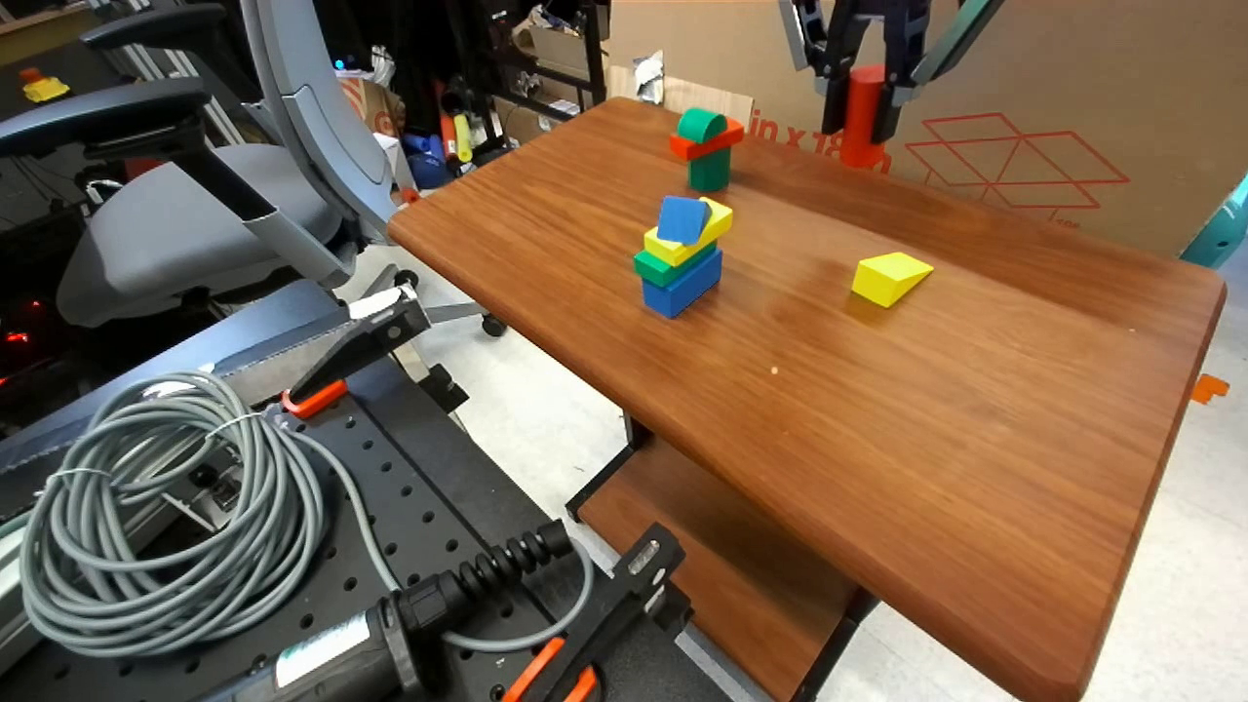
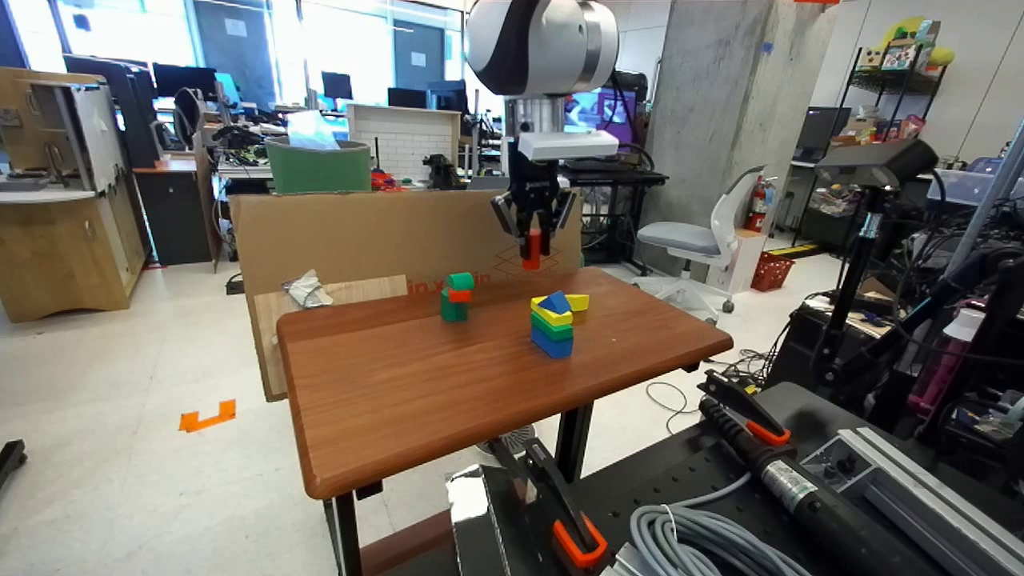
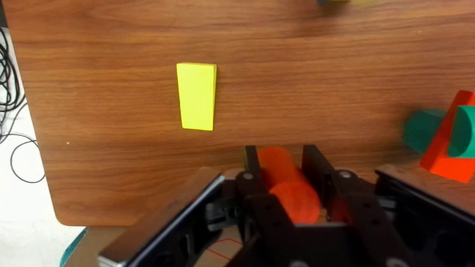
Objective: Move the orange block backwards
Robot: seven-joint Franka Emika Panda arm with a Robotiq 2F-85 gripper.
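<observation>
The orange block is a plain red-orange post (image 1: 862, 151), held upright between the fingers of my gripper (image 1: 859, 122). In both exterior views its lower end (image 2: 531, 262) sticks out below the fingertips and shows against the cardboard, above the table's far edge, so it is in the air. My gripper also shows in an exterior view (image 2: 534, 250). In the wrist view the block (image 3: 293, 198) lies between the black fingers (image 3: 281, 150). A narrow gap shows beside its far end there. The finger pads hide part of its sides.
A yellow wedge (image 1: 889, 278) lies on the wooden table (image 1: 955, 409). A blue, green and yellow stack (image 1: 682, 283) with a blue triangle on top stands nearby. A green stack (image 1: 709, 171) with a red-orange piece stands toward the far edge. Cardboard (image 2: 360, 240) stands behind the table.
</observation>
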